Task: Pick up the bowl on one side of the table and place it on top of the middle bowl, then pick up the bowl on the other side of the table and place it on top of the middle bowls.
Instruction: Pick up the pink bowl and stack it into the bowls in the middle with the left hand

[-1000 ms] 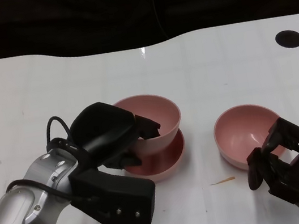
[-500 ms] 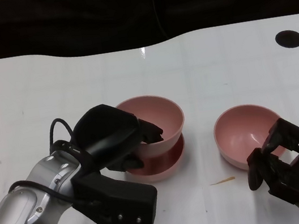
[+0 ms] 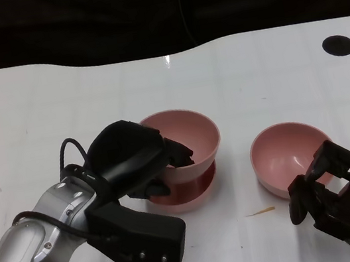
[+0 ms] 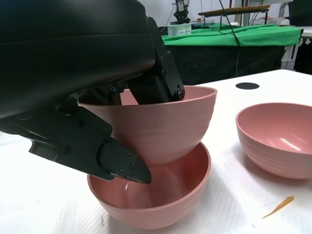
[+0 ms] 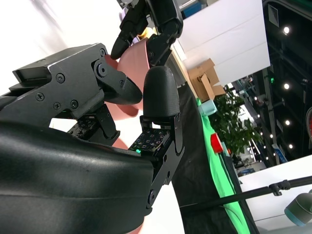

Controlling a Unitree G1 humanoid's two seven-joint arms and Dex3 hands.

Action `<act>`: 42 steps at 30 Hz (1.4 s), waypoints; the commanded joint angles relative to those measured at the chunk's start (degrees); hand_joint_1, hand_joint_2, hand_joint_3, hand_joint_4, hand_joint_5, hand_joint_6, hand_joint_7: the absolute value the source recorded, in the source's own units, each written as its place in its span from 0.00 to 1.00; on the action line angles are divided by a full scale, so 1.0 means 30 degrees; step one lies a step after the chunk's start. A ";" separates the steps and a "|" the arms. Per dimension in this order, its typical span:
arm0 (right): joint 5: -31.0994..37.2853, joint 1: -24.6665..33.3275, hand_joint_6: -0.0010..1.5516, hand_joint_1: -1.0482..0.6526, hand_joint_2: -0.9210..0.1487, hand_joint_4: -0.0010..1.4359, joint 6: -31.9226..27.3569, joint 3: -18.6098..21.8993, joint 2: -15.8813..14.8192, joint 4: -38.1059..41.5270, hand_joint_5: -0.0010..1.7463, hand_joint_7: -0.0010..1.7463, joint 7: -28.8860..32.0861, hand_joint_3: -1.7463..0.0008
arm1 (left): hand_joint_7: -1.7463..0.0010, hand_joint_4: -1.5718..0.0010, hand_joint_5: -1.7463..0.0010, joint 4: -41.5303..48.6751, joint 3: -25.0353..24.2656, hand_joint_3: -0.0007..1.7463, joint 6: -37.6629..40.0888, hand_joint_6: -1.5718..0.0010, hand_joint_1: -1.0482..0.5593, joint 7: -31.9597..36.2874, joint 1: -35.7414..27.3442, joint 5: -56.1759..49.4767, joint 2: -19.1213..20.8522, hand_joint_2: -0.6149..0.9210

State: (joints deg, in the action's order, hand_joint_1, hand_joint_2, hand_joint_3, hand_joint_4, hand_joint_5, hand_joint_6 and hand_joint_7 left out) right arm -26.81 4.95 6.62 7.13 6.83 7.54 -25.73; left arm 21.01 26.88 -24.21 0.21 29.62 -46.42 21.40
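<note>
My left hand grips a pink bowl by its near rim, fingers inside and thumb outside. The bowl hangs slightly tilted, its base dipping into the middle pink bowl on the table. In the left wrist view the held bowl is mostly above the lower bowl; I cannot tell whether they touch. A third pink bowl stands on the table to the right. My right hand is at its near rim with fingers curled and apart. The right wrist view shows a pink patch of bowl between them.
A thin orange sliver lies on the white table between the bowls. A black round spot marks the far right of the table. The table's far edge runs along a dark background.
My left hand has carried its bowl a little to the right, more squarely over the middle bowl. The right hand and right bowl have not moved.
</note>
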 commanded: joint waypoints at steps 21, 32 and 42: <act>-0.0077 0.0104 0.49 0.57 0.25 0.60 0.0193 0.0124 -0.0060 -0.0279 1.00 0.83 0.0283 0.46 | 1.00 0.58 1.00 -0.0120 0.0019 0.21 -0.0197 0.52 0.17 -0.0315 -0.0579 0.0039 0.0633 1.00; -0.0142 0.0058 0.50 0.57 0.25 0.61 -0.0063 0.0172 -0.0204 -0.0326 0.99 0.83 0.0351 0.45 | 0.99 0.57 0.99 0.0152 0.0125 0.22 0.0027 0.50 0.17 -0.0305 -0.0559 -0.0137 0.0538 1.00; 0.0001 0.0126 0.49 0.57 0.26 0.60 0.0112 0.0135 -0.0172 -0.0363 1.00 0.84 0.0483 0.45 | 0.99 0.54 0.99 0.1280 0.0369 0.23 -0.0121 0.49 0.26 0.0432 -0.0344 -0.0340 0.0328 1.00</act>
State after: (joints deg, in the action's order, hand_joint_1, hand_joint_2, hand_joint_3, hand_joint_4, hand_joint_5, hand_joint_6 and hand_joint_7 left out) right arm -26.67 4.96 6.57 7.14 6.67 7.41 -24.63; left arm 23.89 27.54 -24.32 0.25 28.46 -46.75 22.23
